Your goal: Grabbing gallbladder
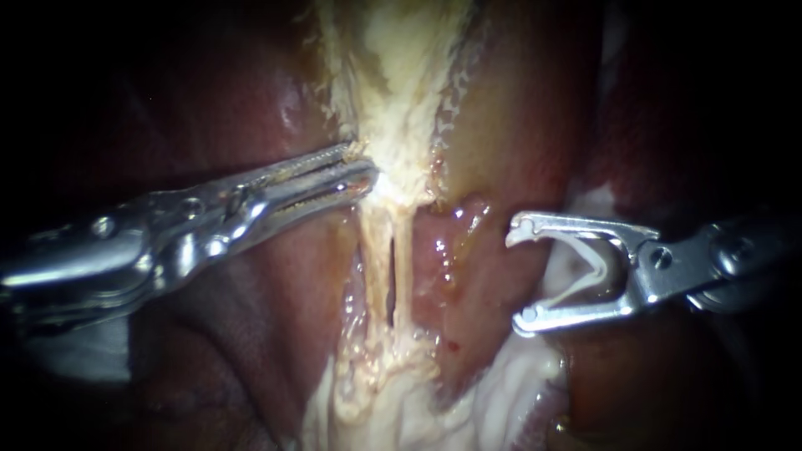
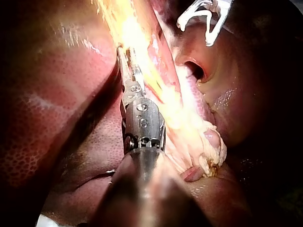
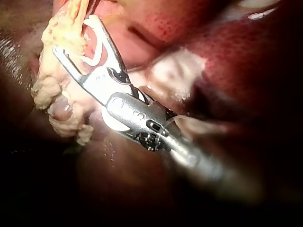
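Note:
The gallbladder (image 1: 401, 100) hangs as a pale yellow, frayed band in the middle of the endoscope view. My left instrument (image 1: 363, 167) comes in from the left, its narrow toothed jaws shut on the band's left edge where it narrows. Below that, two thin tubes (image 1: 373, 259) run down side by side with a slit between them. My right instrument (image 1: 518, 276) stands to their right, apart from them, its jaws spread wide and holding a white V-shaped clip (image 1: 585, 271). In the right wrist view the same jaws (image 3: 73, 35) carry the clip (image 3: 92, 59) beside lumpy pale tissue.
Dark red liver (image 1: 251, 326) lies on both sides of the band. Whitish fatty tissue (image 1: 393, 401) spreads at the foot of the tubes. A wet red fold (image 1: 455, 250) sits between the tubes and my right instrument's jaws.

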`<state>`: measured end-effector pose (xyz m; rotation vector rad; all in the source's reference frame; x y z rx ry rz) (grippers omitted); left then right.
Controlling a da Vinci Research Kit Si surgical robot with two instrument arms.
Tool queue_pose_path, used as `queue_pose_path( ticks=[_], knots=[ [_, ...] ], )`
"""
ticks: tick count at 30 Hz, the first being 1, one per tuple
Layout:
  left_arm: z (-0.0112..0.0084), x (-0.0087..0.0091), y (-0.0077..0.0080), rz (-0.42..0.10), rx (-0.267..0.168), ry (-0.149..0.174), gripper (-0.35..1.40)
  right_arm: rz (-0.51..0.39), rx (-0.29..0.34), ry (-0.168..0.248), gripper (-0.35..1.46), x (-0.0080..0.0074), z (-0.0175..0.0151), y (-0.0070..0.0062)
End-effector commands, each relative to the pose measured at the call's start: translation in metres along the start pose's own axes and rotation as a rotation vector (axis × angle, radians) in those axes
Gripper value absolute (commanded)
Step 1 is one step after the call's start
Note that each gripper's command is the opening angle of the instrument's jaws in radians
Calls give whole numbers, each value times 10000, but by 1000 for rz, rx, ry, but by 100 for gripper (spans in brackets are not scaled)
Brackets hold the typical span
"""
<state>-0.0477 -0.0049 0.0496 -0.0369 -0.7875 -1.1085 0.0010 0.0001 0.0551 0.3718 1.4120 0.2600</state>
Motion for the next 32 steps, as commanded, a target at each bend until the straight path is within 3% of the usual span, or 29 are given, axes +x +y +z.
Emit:
queue_pose_path(
  ticks=[1,3,6,13,18,32],
  knots=[
    [0,0,-1,-7,-1,-1,-15,0,0,0,57,0,0,0],
    [0,-1,-2,-12,1,5,-35,0,0,0,57,1,0,-1],
    [-2,-3,-3,-29,8,26,-35,0,1,1,57,1,0,-1],
    [-27,-8,4,-63,86,44,-35,-2,3,-1,57,1,-5,-2],
    [-35,-8,4,-74,105,46,-35,-1,3,-1,57,1,-5,-2],
    [-33,-10,-1,-80,117,47,-35,0,2,-1,57,2,-4,-1]
  ],
)
